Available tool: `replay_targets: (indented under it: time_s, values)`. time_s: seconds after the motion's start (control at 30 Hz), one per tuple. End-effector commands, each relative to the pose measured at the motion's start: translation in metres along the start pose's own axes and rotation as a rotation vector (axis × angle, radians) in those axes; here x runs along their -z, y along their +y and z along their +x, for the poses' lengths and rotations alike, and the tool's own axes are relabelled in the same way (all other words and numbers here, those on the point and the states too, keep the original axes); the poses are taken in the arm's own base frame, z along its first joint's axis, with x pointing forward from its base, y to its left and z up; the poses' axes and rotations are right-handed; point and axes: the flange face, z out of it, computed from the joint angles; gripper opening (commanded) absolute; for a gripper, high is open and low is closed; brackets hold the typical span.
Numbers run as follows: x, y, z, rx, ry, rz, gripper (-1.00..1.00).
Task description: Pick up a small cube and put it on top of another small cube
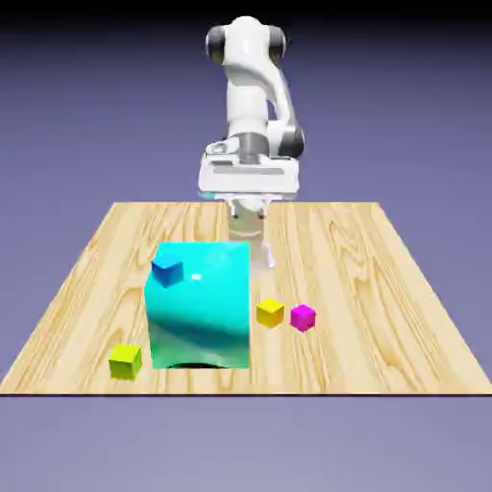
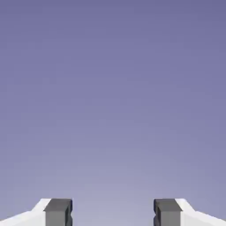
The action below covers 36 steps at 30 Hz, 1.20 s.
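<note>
On the wooden table, a tiny magenta cube sits towards the exterior view's right, just beside a yellow cube. A tiny dark blue cube shows against the upper corner of a big glossy cyan cube; whether it rests on it or behind it cannot be told. A lime-yellow cube lies near the front edge. Above the back of the table hangs the white arm's gripper, in plain view. From the hand view only plain backdrop appears, with two grey fingers set well apart, holding nothing. Picking up well likely means centring over the magenta cube, turning so neither finger strikes its yellow neighbour, and descending straight before closing.
</note>
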Motion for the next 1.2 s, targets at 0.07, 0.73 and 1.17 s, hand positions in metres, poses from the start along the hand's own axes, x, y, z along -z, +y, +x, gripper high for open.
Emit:
replay_targets:
  time_s: [0.07,0.73,1.17]
  values:
    - [-0.034,-0.01,-0.014,-0.048,-0.074,-0.076,0.0]
    - [-0.164,0.052,-0.233,-0.876,-0.687,-0.784,0.0]
    - [-0.189,0.108,-0.302,-0.993,-0.675,-0.883,0.0]
